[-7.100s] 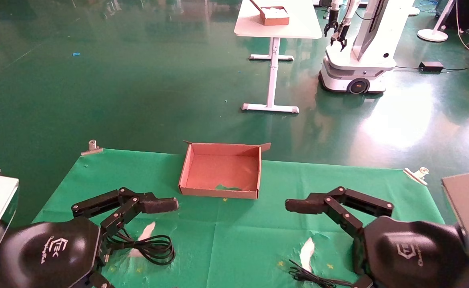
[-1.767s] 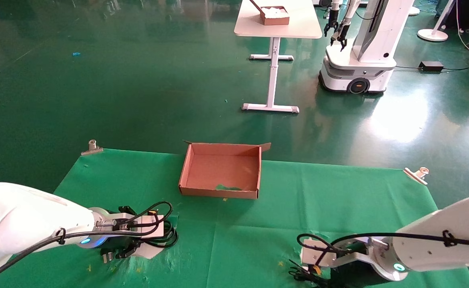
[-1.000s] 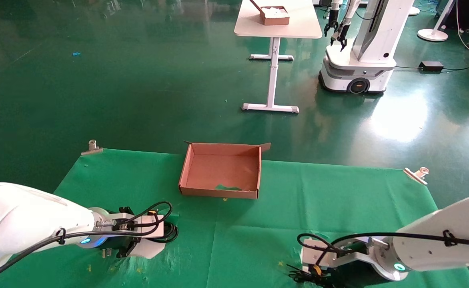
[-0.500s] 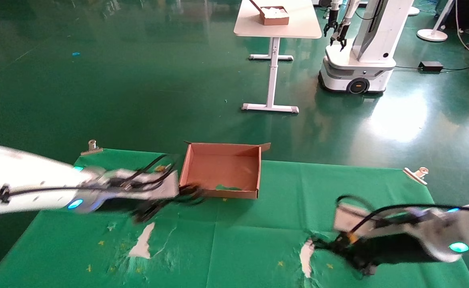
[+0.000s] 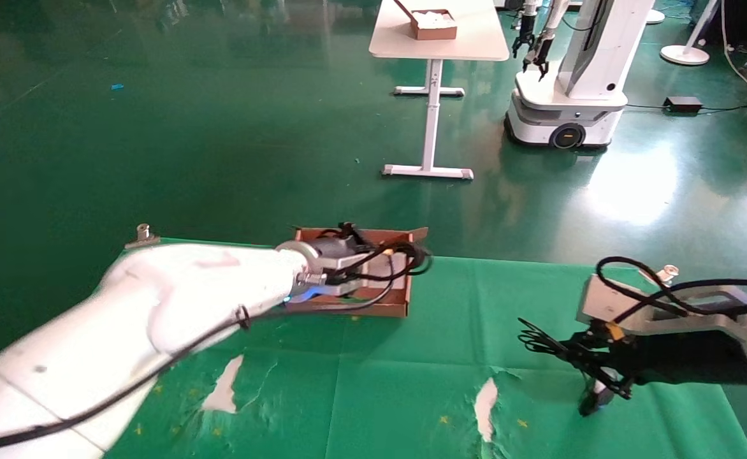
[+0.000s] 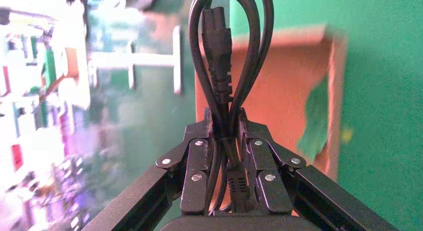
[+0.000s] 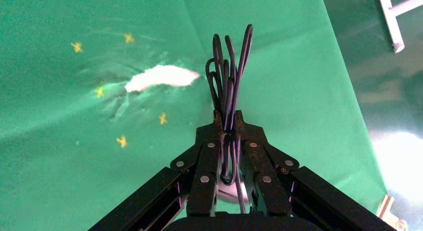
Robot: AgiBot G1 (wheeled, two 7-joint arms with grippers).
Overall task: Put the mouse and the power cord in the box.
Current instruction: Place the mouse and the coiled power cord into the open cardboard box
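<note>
Your left hand (image 6: 227,136) is over the box (image 5: 396,307) at the far middle of the bench (image 5: 412,382). Its fingers (image 6: 197,166) are squeezed tight on the power cord (image 6: 227,66). The thick black loops stick out past the fingertips, and one black end of the cord lies between the loops. In the left wrist view the brown floor of the box sits right behind the cord. From the head view your left arm hides most of the box, so you cannot tell if the cord touches it.

Your right hand (image 7: 228,123) is over the right side of the bench, well apart from the box. It is pinched shut on the thin wire (image 7: 229,76) of the mouse (image 5: 593,400). The wire loops poke out past the fingertips. In the head view the small dark mouse hangs down under the hand, close to the green cloth (image 5: 348,395). You cannot tell if it touches the cloth. The cloth has white torn spots (image 5: 485,401) near the front.
</note>
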